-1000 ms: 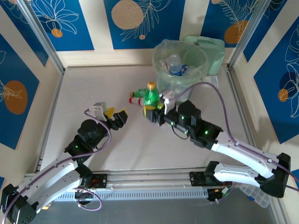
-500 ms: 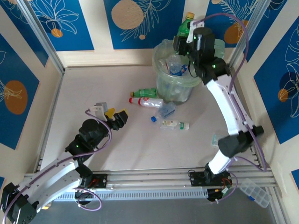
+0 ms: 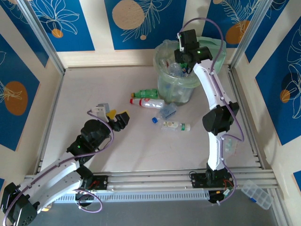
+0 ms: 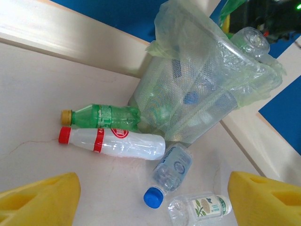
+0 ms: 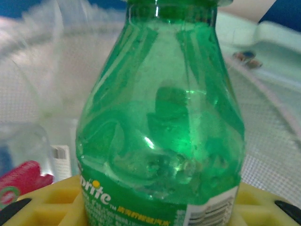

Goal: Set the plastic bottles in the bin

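Observation:
My right gripper (image 3: 184, 55) hangs over the mouth of the bin (image 3: 165, 84), shut on a green Sprite bottle (image 5: 160, 127) that stands between its yellow fingers (image 5: 42, 202). The bin is a pale-green bucket with a clear bag (image 4: 197, 89), and several bottles lie inside it. On the table beside it lie a green bottle (image 3: 146, 93), a white red-capped bottle (image 3: 146, 102), a clear blue-capped bottle (image 3: 166, 112) and a small clear labelled bottle (image 3: 175, 125). My left gripper (image 3: 117, 118) rests open, low and left of these, apart from them. Its view shows the same bottles (image 4: 113, 142).
A flat pale-green lid (image 3: 217, 57) leans behind the bin. A clear compartment box (image 3: 257, 193) lies off the table at the near right. Aluminium posts and rails (image 3: 47, 122) frame the table. Bare tabletop spreads along the left side.
The right arm lifted the green bottle from the table by the bin, swung up above the rim, and now has come down over the bin's mouth. The left arm stayed still.

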